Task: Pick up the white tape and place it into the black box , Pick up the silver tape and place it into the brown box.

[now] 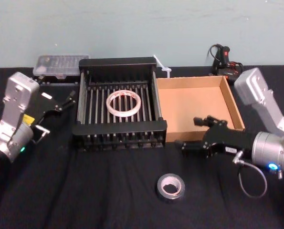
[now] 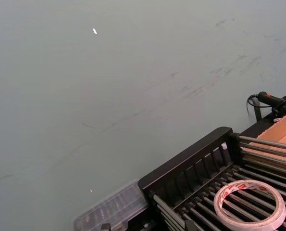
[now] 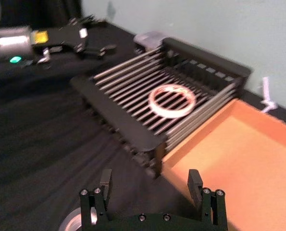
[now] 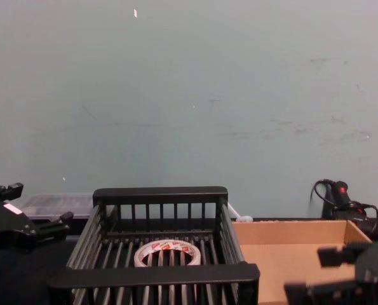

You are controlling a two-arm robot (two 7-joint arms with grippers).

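Dropping the right gripper (image 1: 189, 132) (jaws spread, empty; left gripper (image 1: 65, 101) same, parked beside the black slatted crate (image 1: 120, 128)) squarely over the dark grey-silver tape roll (image 1: 170, 187) looks like the move.

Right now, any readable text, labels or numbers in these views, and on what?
No text is legible.
Red print on the white tape's inner core: too blurred to read.
Yellow label on the left gripper: too small to read.
White label on the right gripper: too small to read.
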